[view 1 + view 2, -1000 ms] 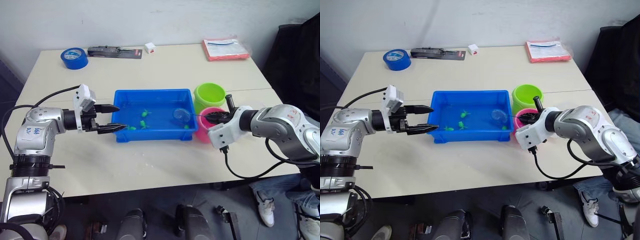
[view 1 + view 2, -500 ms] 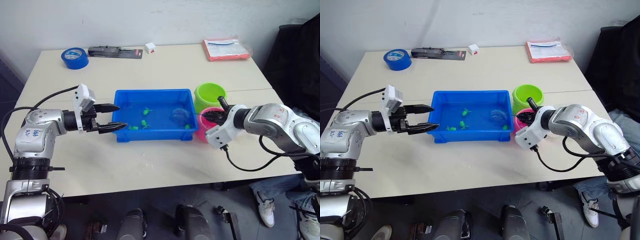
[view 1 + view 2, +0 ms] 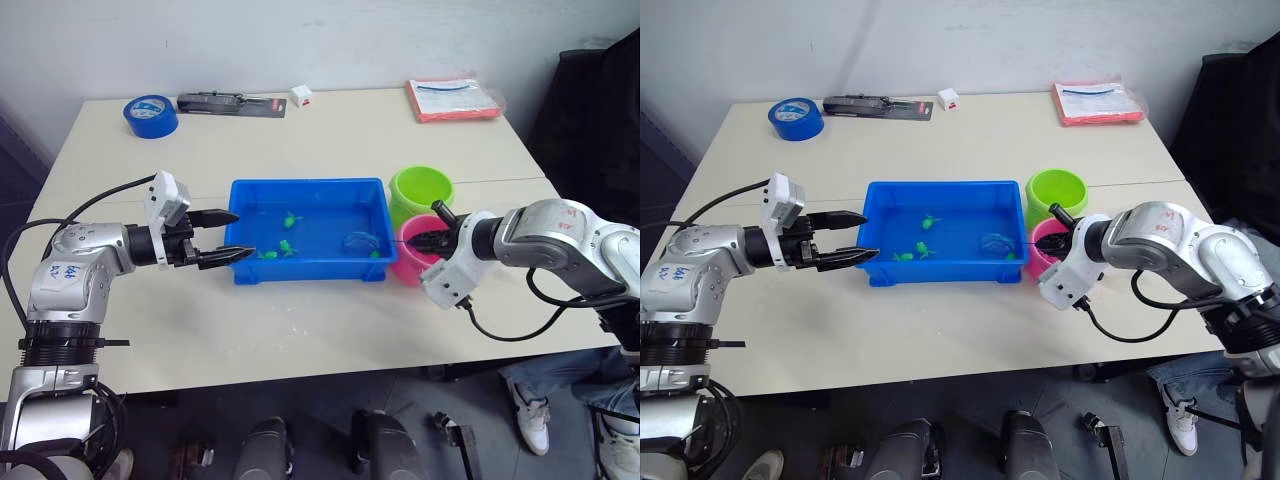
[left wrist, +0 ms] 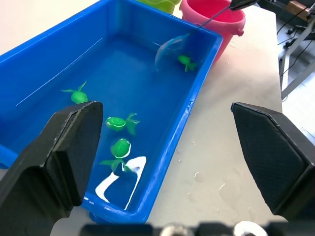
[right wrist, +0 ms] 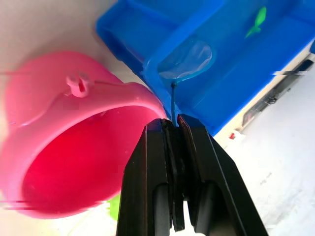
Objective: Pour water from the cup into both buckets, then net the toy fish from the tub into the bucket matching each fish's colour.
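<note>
Right claw: closed on the net's thin black handle, held over the pink bucket. The handle runs leftward from the claw across the tub's right wall, so the net's long axis lies left–right.

Net: ring and mesh down in the right end of the tub, left of the right claw. A green fish lies just beside the ring, on its near-right side; whether mesh touches it cannot be told. This gap is what the next scoop turns on, in my judgement.

Left claw: open, empty, level at the tub's left wall, one finger tip over the rim. Farther from the net than the right arm.

Tub: blue, mid-bench, holds water, green fish and the dipped net only; three gathered toward the near-left, one by the net. No pink fish seen.

Pink bucket: touching or just beside the tub's near-right corner; contents not clear.

Green bucket: behind the pink one, right of the tub; interior unreadable.

Likely destination for remaining fish: green bucket.
</note>
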